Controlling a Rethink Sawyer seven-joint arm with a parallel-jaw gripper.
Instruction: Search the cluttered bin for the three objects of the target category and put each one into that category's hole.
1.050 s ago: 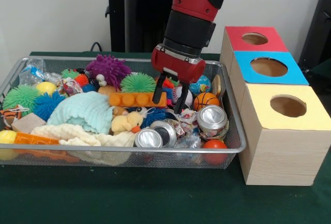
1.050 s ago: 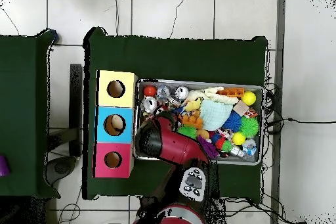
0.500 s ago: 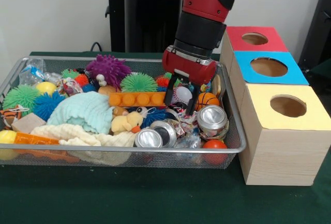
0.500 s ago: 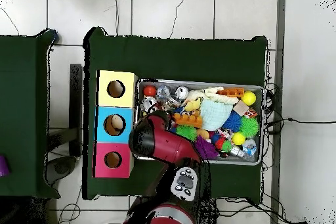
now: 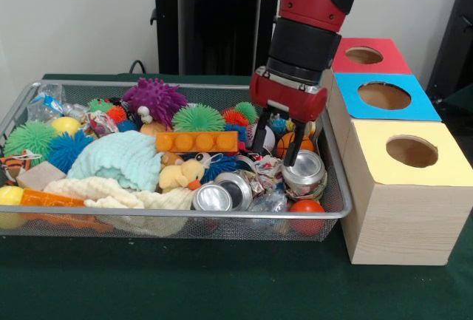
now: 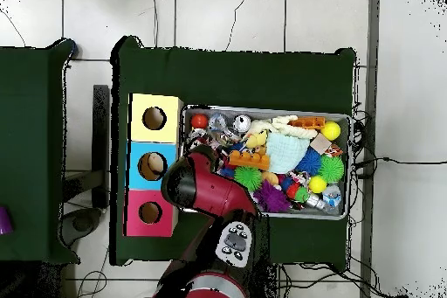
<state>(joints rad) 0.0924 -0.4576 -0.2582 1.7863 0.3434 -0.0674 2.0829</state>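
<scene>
My gripper (image 5: 274, 154) hangs open inside the right end of the wire bin (image 5: 111, 218). One finger stands by a small basketball (image 5: 284, 143), just behind a crushed silver can (image 5: 303, 169). A baseball (image 5: 267, 140) lies by the other finger. Two more cans (image 5: 212, 197) (image 5: 237, 185) lie at the bin's front, and a red ball (image 5: 307, 208) sits in the front right corner. To the right stands the wooden box with a red hole (image 5: 363, 55), a blue hole (image 5: 384, 96) and a yellow hole (image 5: 412, 151). In the overhead view the arm (image 6: 189, 186) hides the gripper.
The bin is crowded with spiky balls (image 5: 154, 99), an orange brick (image 5: 196, 142), a light blue cloth (image 5: 120, 159), a yellow plush duck (image 5: 181, 175) and a cream towel (image 5: 111, 193). The box (image 6: 154, 165) stands close against the bin (image 6: 340, 116).
The gripper has moved right across the bin, from over the orange brick to the basketball beside the can. It stays open.
</scene>
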